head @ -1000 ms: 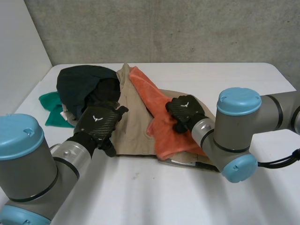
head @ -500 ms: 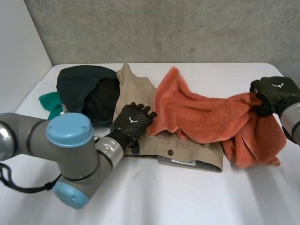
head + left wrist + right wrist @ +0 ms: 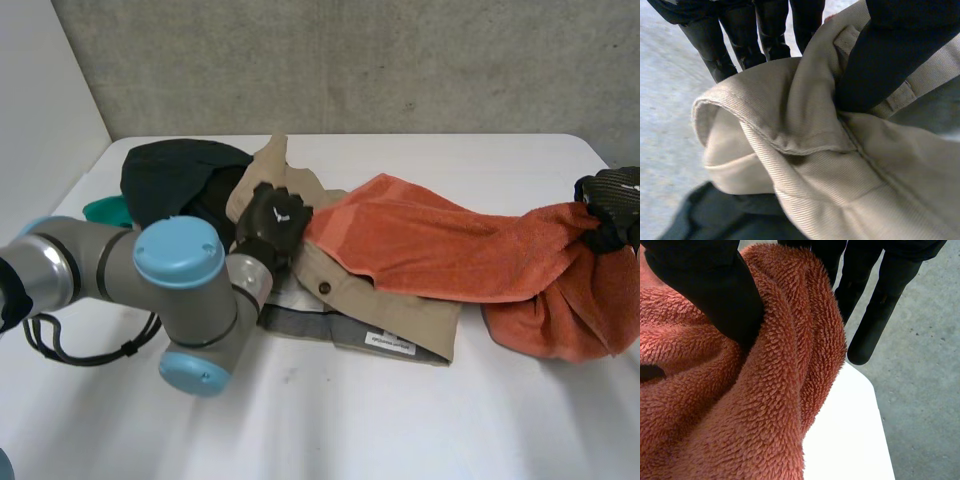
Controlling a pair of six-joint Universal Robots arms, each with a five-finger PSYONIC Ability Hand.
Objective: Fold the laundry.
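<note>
The orange towel (image 3: 450, 250) is strung out across the counter (image 3: 330, 430), from the heap near the middle to the counter's right end. The right hand (image 3: 612, 195) has the far end of it, thumb and fingers clenched on a thick bunch of the pile. I'd say that is to draw it free of the other clothes and stretch it before any fold. Below that hand the towel sags into a loose lump that rests on the counter. The stretched part lies over the beige garment (image 3: 400, 315), and its near end is just beside the left hand (image 3: 272, 222).

The left hand grips the beige garment at a hemmed edge, by the look of it the waistband. The thumb is dug into a fold of the cloth with the fingers on the other side. My guess is that it is pinning or lifting that piece so it doesn't trail along with the towel. A paler grey layer (image 3: 300, 322) peeks out beneath the beige garment.

Behind the left hand a dark garment (image 3: 170, 180) is humped up, with a green cloth (image 3: 105, 212) poking out beside it.

All of this laundry lies loose on the counter as one overlapping heap, not in a basket. No fold is made yet.
</note>
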